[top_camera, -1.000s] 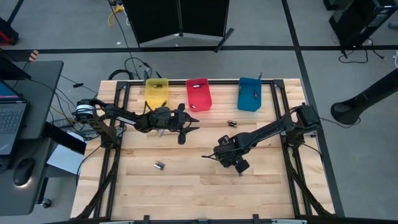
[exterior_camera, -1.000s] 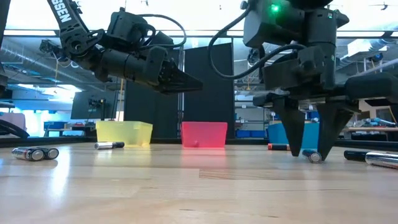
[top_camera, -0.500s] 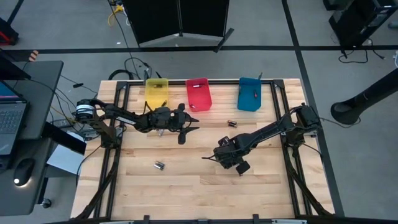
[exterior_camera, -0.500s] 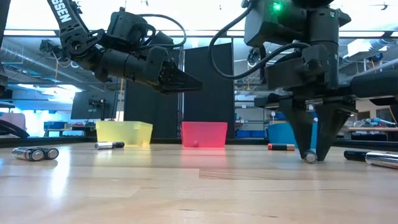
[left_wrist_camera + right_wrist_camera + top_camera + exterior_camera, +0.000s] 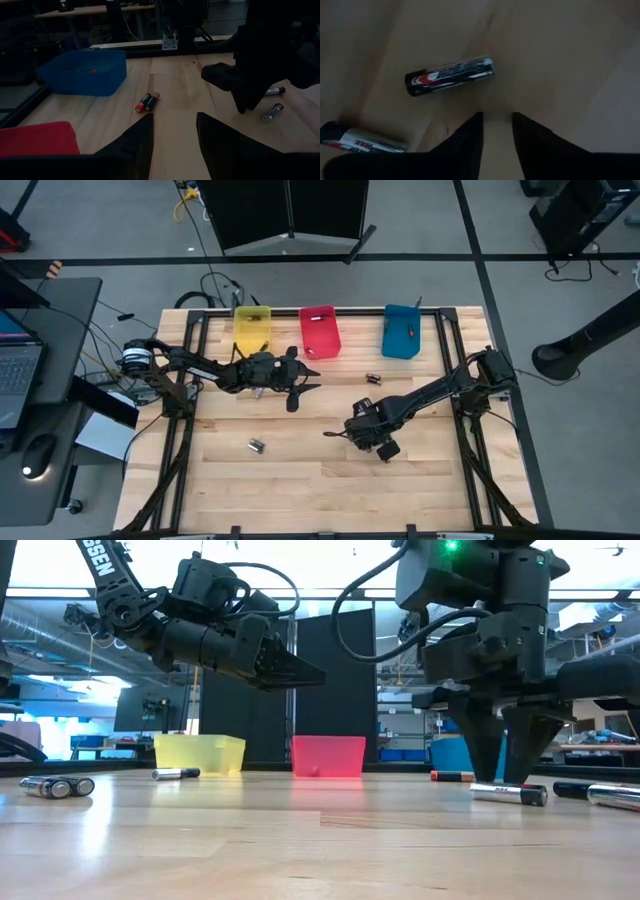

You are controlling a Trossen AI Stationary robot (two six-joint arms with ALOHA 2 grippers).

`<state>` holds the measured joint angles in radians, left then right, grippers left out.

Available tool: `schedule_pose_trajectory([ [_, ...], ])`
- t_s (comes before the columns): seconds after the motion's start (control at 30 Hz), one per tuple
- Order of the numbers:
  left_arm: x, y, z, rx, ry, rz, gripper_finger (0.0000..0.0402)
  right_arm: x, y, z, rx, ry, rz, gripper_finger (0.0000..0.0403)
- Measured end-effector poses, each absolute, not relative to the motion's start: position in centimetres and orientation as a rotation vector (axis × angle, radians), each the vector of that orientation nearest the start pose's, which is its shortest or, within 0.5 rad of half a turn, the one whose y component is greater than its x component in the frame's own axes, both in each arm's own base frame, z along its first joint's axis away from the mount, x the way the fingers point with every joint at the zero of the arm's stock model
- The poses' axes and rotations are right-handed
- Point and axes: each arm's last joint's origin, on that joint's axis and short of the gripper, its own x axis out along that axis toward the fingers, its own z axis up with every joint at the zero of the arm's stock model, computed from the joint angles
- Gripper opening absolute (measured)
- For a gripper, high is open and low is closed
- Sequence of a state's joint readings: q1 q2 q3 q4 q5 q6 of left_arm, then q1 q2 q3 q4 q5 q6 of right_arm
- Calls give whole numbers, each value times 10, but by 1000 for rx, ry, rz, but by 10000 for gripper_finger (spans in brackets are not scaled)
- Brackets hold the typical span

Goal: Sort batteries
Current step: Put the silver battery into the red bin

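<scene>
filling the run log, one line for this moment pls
right claw: empty, above battery lying on table | left claw: waiting, raised near red bin

Three bins and a side desk

Yellow bin (image 5: 252, 330), red bin (image 5: 320, 331) and blue bin (image 5: 402, 331) line the wooden tabletop's (image 5: 300, 480) upper edge; a laptop (image 5: 20, 380) sits far left.

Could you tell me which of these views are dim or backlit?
Left wrist view is dim, though the blue plastic bin reads clearly; right wrist view is murky, its silvery-black cylindrical battery soft-edged; low view is backlit, turning the arms into silhouettes.
</scene>
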<state>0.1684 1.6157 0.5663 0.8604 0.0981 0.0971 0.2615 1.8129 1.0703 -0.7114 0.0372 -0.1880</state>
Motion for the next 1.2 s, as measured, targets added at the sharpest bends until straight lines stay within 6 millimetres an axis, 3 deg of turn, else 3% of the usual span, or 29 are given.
schedule_pose_trajectory([
  [0.13, 297, 48, 166, 70, 191, 61, 156, 307, 78, 155, -170, 1448, 211, 158],
  [0.33, 297, 48, 166, 67, 190, 62, 156, 307, 75, 159, 342, 1535, -35, 190],
  [0.47, 297, 48, 166, 54, 190, 63, 156, 309, 81, 160, 513, 1501, -170, 200],
  [0.67, 297, 48, 165, 46, 207, 63, 156, 315, 96, 160, 610, 1393, -250, 202],
  [0.87, 296, 48, 164, 46, 216, 63, 156, 306, 97, 149, 579, 1360, -397, 188],
  [1.2, 296, 48, 164, 45, 216, 63, 156, 299, 97, 135, 579, 1332, -376, 143],
])
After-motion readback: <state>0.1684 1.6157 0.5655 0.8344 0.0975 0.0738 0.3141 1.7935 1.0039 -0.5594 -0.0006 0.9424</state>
